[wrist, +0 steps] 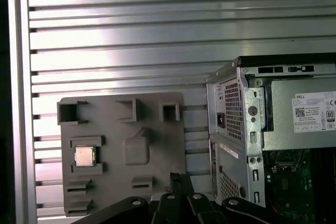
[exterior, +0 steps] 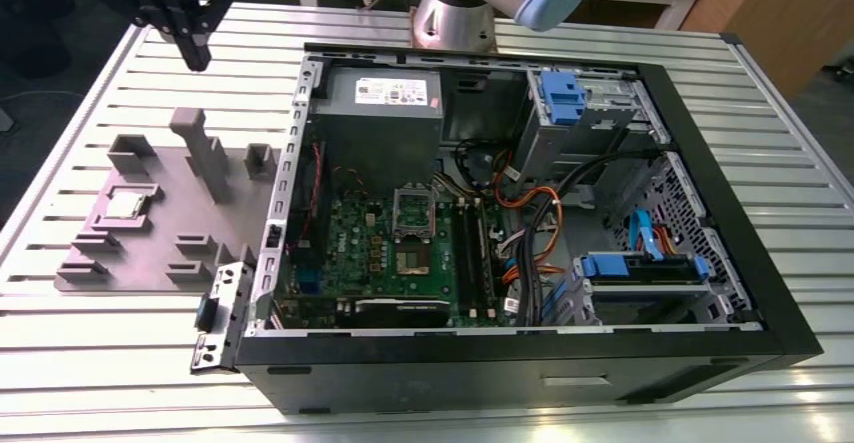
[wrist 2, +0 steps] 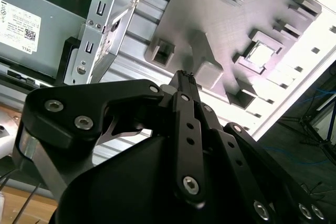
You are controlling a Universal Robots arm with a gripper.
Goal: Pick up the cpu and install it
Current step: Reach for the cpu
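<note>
Cpu [exterior: 127, 206] rests in the grey fixture plate [exterior: 134, 263] at nine o'clock of the open computer case [exterior: 534, 378] in the exterior view, the gripper [exterior: 198, 61] hanging well apart at its one o'clock, jaws pressed together, holding nothing.

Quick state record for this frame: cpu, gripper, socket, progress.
cpu: lies flat in a recess of the grey fixture plate, outside the computer case
gripper: in the air over the plate's far edge in the exterior view, apart from the cpu, fingers shut, holding nothing
socket frame: on the green motherboard inside the open case
progress: cpu not yet picked up
</note>
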